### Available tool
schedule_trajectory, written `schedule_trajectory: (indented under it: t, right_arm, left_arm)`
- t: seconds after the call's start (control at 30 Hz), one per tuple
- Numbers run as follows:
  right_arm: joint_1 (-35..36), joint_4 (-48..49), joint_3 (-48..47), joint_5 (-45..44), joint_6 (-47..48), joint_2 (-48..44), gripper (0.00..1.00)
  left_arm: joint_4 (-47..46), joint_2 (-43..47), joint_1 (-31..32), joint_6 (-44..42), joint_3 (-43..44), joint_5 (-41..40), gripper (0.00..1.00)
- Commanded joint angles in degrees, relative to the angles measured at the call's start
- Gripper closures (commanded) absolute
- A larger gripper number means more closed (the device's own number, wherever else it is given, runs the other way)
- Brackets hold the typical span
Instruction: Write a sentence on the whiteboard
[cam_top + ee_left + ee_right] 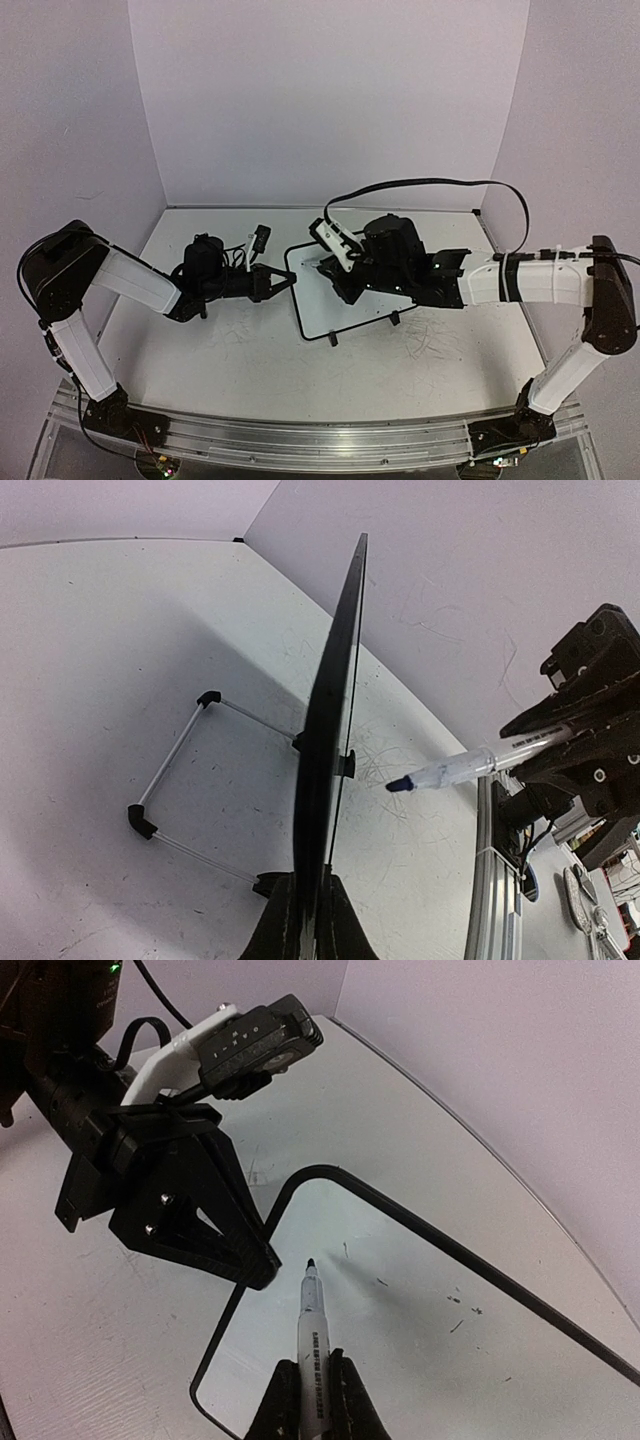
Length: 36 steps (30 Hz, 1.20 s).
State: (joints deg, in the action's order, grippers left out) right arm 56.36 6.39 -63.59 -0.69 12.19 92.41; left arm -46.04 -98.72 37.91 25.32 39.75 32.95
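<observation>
While the right claw (311,1388) is closed narrow on the lower barrel of a marker (308,1320), the pen sticks straight out from between the fingers, cap off and dark tip forward. That tip points at the face of the board (430,1330), close to its left rim. From the left wrist view a small gap shows between tip and board, so the two are apart.

On the white face beyond the tip are a few short dark marks (455,1300), too small to read as words.

The left claw (306,912) is clamped on the board's left edge, one finger on each face, and from its own camera the board runs away edge-on as a thin black line. Behind the board a wire stand (172,768) with black corners reaches out over the table (220,350).

From above, the board sits near the table's middle, between the two arms, with both claws meeting at its left end.
</observation>
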Motion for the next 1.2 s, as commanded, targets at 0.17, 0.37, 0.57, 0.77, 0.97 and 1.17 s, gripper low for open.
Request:
schedule_trajectory:
  t: [0.17, 0.37, 0.57, 0.77, 0.97, 1.17]
  right_arm:
    - [0.6, 1.3, -3.5, -2.4, 0.3, 1.9, 1.0]
    - [0.9, 1.8, -0.9, -1.5, 0.3, 0.1, 1.0]
    - [1.2, 2.1, -0.6, -1.5, 0.2, 0.1, 1.0]
    - [1.1, 2.5, -0.6, -2.0, 0.3, 0.2, 1.0]
    - [1.2, 2.6, -0.8, -1.6, 0.1, 0.3, 1.0]
    - [1.4, 2.8, -0.2, -1.8, -0.3, 0.0, 1.0]
  left_arm:
    - [3.9, 0.7, -0.1, -1.4, 0.7, -0.4, 1.0]
    - [4.1, 1.1, -0.1, -1.7, 0.4, -0.7, 1.0]
    - [4.3, 1.1, -0.1, -1.5, 0.4, -0.6, 1.0]
    - [4.2, 1.3, -0.1, -1.4, 0.2, -0.6, 1.0]
    - [4.3, 1.5, -0.1, -1.2, 0.3, -0.8, 1.0]
    - [4.5, 2.1, -0.2, -1.2, -0.2, -1.1, 1.0]
